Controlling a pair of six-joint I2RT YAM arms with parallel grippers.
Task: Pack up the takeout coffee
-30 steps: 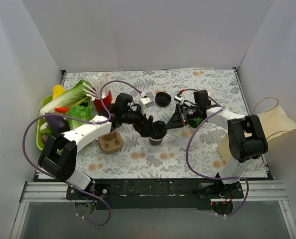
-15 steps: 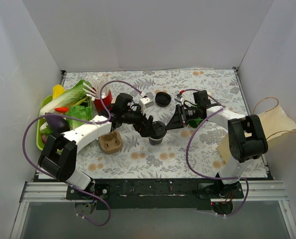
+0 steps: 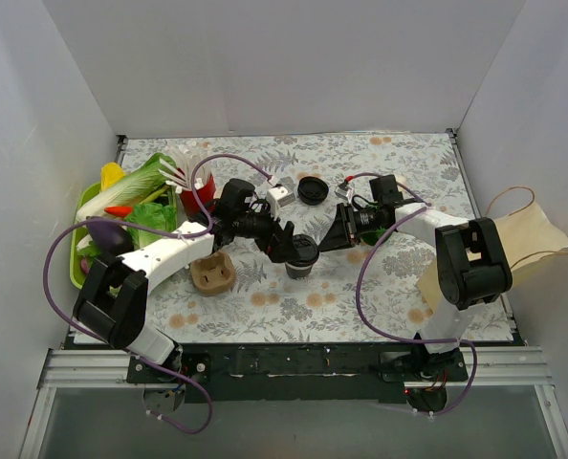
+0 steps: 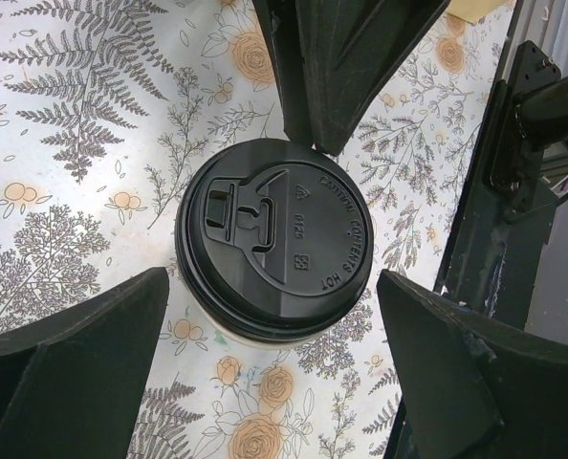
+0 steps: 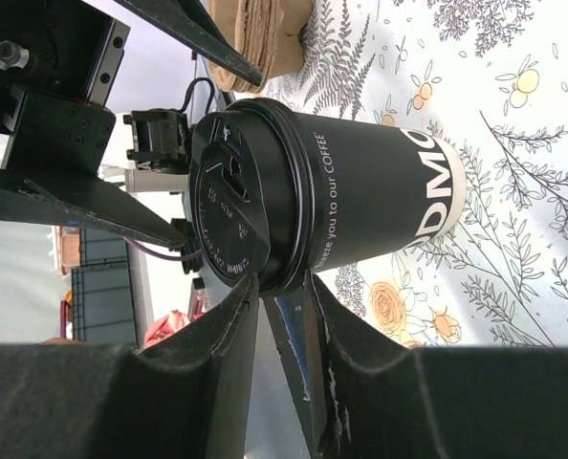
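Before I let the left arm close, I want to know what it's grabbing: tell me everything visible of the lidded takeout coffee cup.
The small paper takeout coffee cup stands upright on the floral tablecloth. Its wall looks black with white lettering, cream at the base; its round black plastic lid, embossed with a sip tab, is seated. The left end effector straddles it, jaws wide; the tips of the right end effector meet the lid's rim.

Not much to read from here. The black lid (image 4: 274,239) has raised letters curving along its rim, "CAUTION CONTENTS HOT", with a small embossed number beside the sip tab that looks like "0125". The dark band of the coffee cup (image 5: 380,206) carries small white print, "you to our COFFEE", and big white letters, "DM", then one I can't make out.
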